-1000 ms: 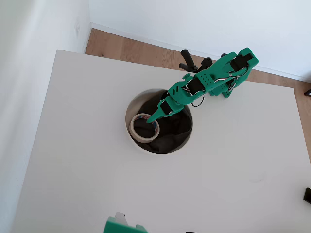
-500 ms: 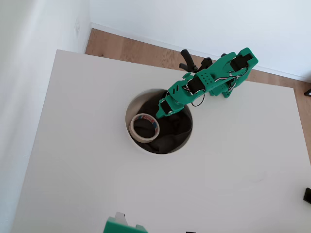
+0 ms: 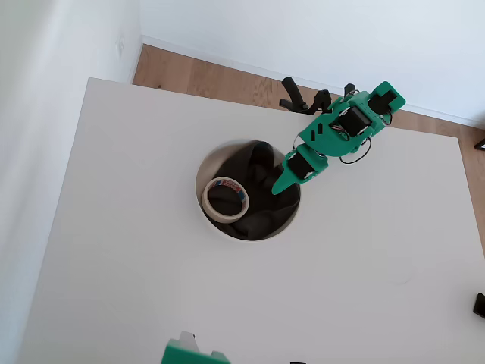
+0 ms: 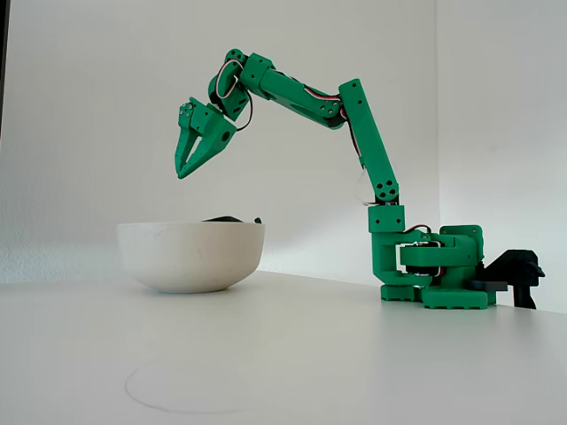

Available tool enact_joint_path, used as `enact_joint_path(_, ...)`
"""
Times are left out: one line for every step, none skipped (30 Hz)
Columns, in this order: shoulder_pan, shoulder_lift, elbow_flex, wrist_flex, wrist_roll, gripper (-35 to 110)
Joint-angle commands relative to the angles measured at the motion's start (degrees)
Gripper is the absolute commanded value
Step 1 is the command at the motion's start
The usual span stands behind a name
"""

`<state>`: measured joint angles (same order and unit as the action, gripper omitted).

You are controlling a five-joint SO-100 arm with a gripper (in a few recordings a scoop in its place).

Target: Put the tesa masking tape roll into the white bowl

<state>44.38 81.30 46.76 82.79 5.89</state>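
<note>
I see one tape roll (image 3: 225, 199) lying flat on the dark cloth (image 3: 261, 205) inside the one white bowl (image 3: 203, 164), toward its left side in the overhead view. My jaws (image 3: 280, 186) are over the bowl's right rim, well clear of the roll; in the fixed view they hang high above the bowl (image 4: 190, 256), closed to a point and empty. One arm, one white worktop (image 3: 136, 288).

Tesa masking tape roll (image 3: 225, 199): white bowl (image 4: 190, 255) wall is hiding it in the fixed view; core print is reading too small overhead.
</note>
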Motion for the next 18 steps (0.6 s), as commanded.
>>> enact_joint_path(-9.3, 13.0, -4.7, 7.7, 0.1, -8)
enact_joint_path(-12.0, 15.3, -4.7, 10.1, 0.3, -8)
enact_joint_path(-14.9, 17.5, -4.6, 12.3, 0.4, -8)
enact_joint_path(-17.8, 19.4, -4.4, 14.7, 0.6, -8)
enact_joint_path(-20.7, 21.4, -4.3, 17.1, 0.8, -8)
enact_joint_path(-23.4, 23.3, -4.1, 19.3, 1.1, -8)
enact_joint_path(-26.0, 25.0, -3.7, 21.4, 1.4, -8)
enact_joint_path(-28.4, 27.2, -2.4, 22.7, 1.8, -8)
enact_joint_path(-30.5, 30.3, 0.7, 22.8, 1.8, -8)
enact_joint_path(-32.6, 34.0, 4.3, 22.4, 1.8, -8)
enact_joint_path(-34.8, 37.6, 8.1, 22.1, 1.8, -8)
enact_joint_path(-36.7, 41.1, 11.8, 21.9, 1.7, -8)
enact_joint_path(-38.6, 44.6, 15.4, 21.6, 1.5, -8)
enact_joint_path(-40.3, 47.9, 18.9, 21.3, 1.6, -8)
enact_joint_path(-41.7, 51.1, 22.3, 21.2, 1.8, -8)
enact_joint_path(-43.0, 54.0, 25.8, 21.2, 1.8, -8)
enact_joint_path(-44.1, 56.8, 29.4, 20.9, 1.9, -8)
enact_joint_path(-45.3, 60.1, 33.8, 20.3, 1.8, -8)
